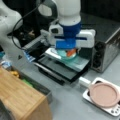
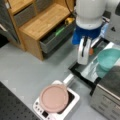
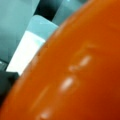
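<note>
Grey matte surface point(image 1: 70, 100); round pink dish point(image 1: 103, 94) at 4 o'clock; hand point(image 1: 70, 53) grasping glossy orange object point(image 1: 71, 52) over teal bowl point(image 2: 108, 58)

White arm point(image 1: 67, 12) upright, gripper point(image 1: 68, 51) low, apparently closed.

My arm point(image 1: 67, 11) is smooth, rounded white casing with a blue collar point(image 1: 71, 27) at the wrist. A black cable point(image 1: 20, 22) loops beside it. My white hand block point(image 1: 72, 37) carries a blue plate.
</note>
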You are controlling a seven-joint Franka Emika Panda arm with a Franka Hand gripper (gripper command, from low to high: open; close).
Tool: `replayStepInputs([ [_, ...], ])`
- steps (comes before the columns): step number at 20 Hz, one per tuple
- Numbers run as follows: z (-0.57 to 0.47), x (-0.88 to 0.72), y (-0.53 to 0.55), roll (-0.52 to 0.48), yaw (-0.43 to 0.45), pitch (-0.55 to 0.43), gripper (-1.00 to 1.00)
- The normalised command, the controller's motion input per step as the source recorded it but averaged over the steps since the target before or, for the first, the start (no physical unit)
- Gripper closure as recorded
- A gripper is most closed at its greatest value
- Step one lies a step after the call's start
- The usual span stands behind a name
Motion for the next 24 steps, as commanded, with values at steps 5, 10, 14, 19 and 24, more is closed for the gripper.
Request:
replayStepInputs([
  [5, -0.13, -0.5, 0.11, 0.054, -0.34, -0.135, 1.0],
  [10, -0.15, -0.65, 0.1, 0.062, -0.291, -0.194, 1.0],
  [14, -0.2, -0.64, 0.06, 0.089, -0.263, -0.225, 1.0],
  [19, -0.16, -0.5, 0.05, 0.108, -0.239, -0.217, 1.0],
  [24, -0.18, -0.39, 0.12, 0.089, -0.186, -0.186, 1.0],
])
